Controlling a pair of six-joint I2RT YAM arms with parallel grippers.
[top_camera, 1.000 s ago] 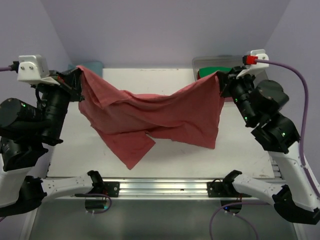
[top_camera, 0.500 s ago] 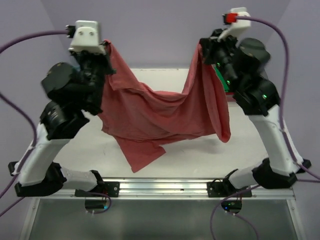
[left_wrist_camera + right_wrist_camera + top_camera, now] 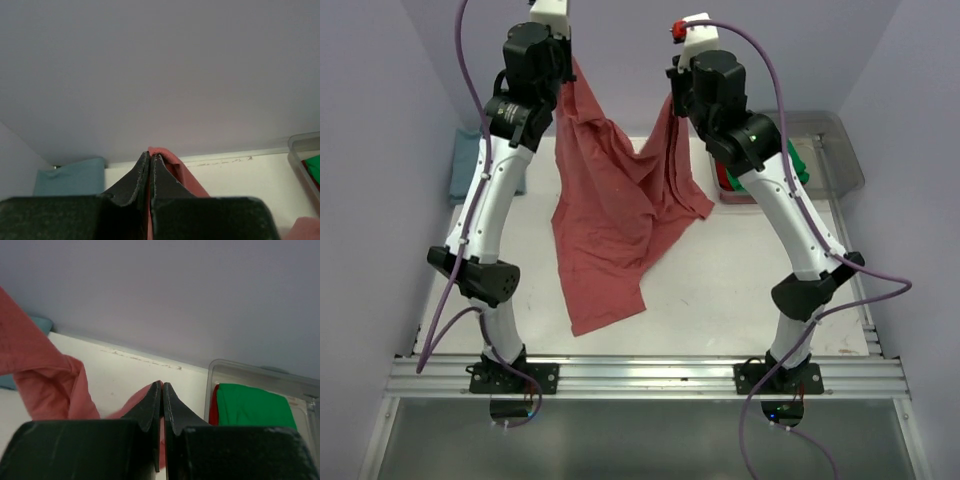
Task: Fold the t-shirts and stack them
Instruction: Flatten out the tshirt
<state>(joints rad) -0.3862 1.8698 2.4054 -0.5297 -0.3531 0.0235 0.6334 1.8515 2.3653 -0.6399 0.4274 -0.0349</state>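
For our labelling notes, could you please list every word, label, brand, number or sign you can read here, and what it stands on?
None can be read.
The salmon shirt, the green shirt and the clear bin show no print.
The faint dark marks on the far edge of the table are too small to tell whether they are letters.

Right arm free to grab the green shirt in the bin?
Probably not: the right fingers are shut on the salmon-red shirt, held high. The bin is open-topped, green shirt exposed.
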